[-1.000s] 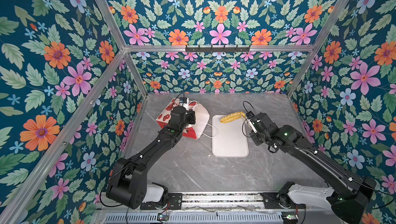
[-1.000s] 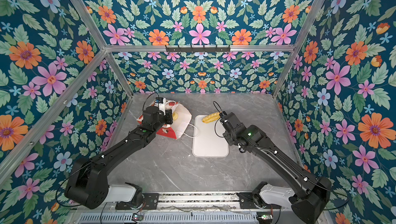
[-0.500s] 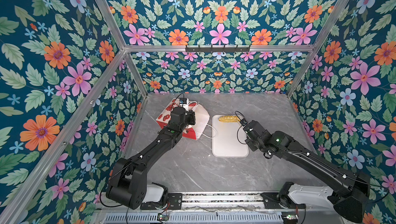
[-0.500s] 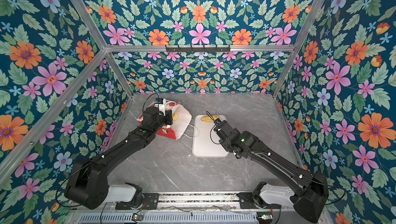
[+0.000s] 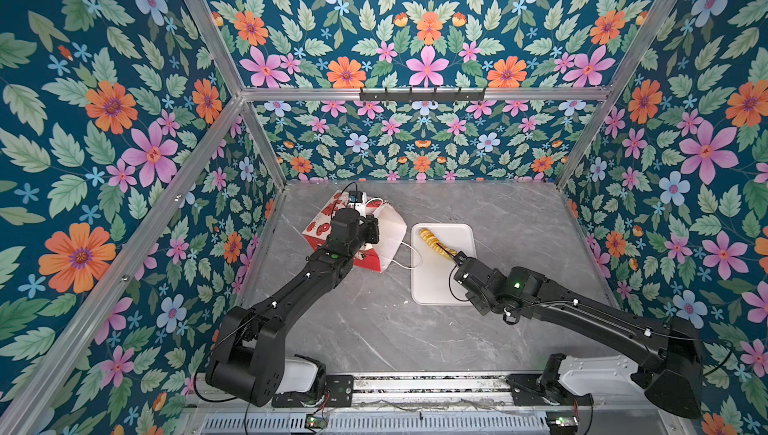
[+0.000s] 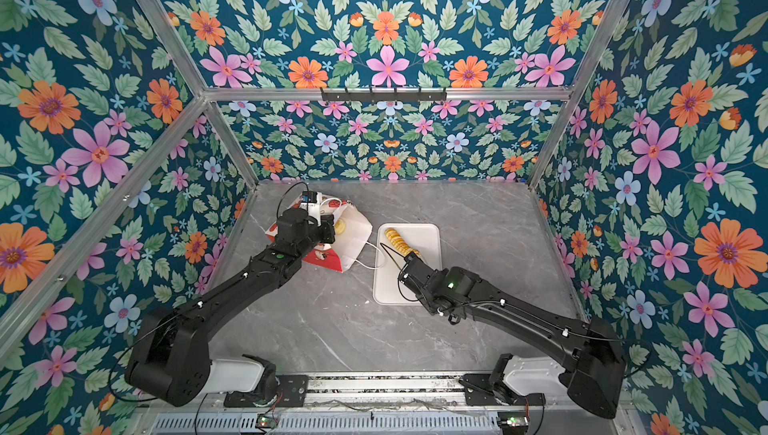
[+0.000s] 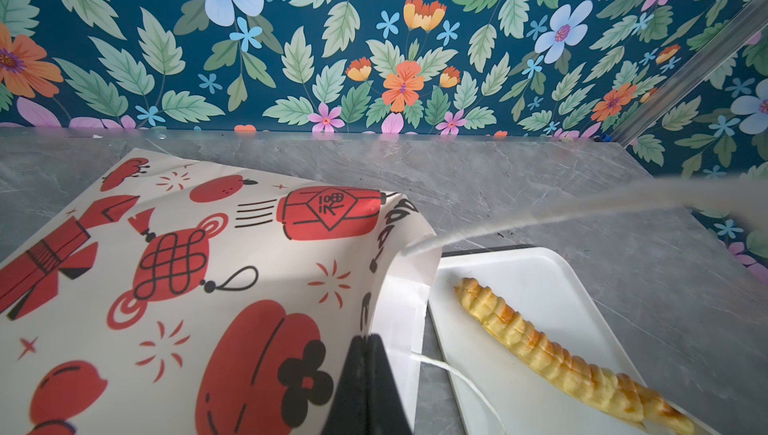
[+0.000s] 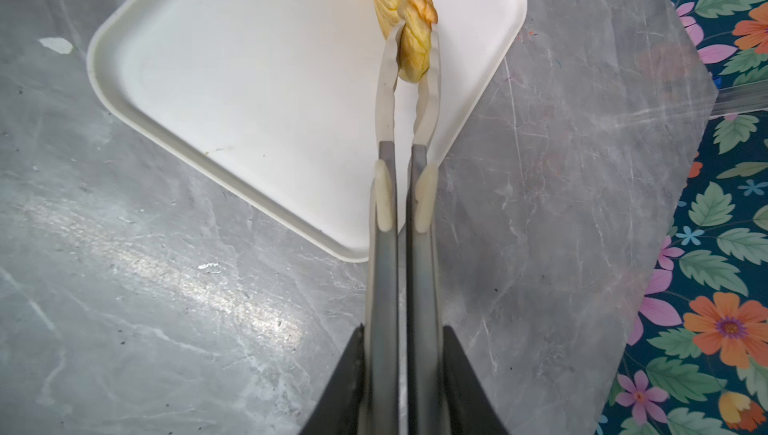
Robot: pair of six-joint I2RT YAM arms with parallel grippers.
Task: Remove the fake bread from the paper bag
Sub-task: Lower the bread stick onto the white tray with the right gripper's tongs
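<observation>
Now right gripper [image 8: 403,331] clamped tight on tongs [image 8: 384,100], tips pinching long loaf [image 8: 411,44] end over tray [image 8: 249,100]. Loaf likely light, stiffish; ridges aid grip, mid-body hold steadier. Left gripper [image 7: 365,374] pinched shut on paper bag [image 7: 187,266] rim; more bread [image 6: 340,227] inside.

The right arm drew back from beside the far right corner of the white tray [image 5: 432,291]. That brought the right gripper [image 5: 460,265] over the tray's right side, nearer the robot's base. The tongs [image 8: 384,204] it carried swung with it and pulled round the clamped end of the long ridged loaf [image 5: 432,241]. The loaf had lain crosswise along the tray's far edge. In both top views it now slanted from the tray's far left corner toward the middle of its right side [image 6: 397,241].
</observation>
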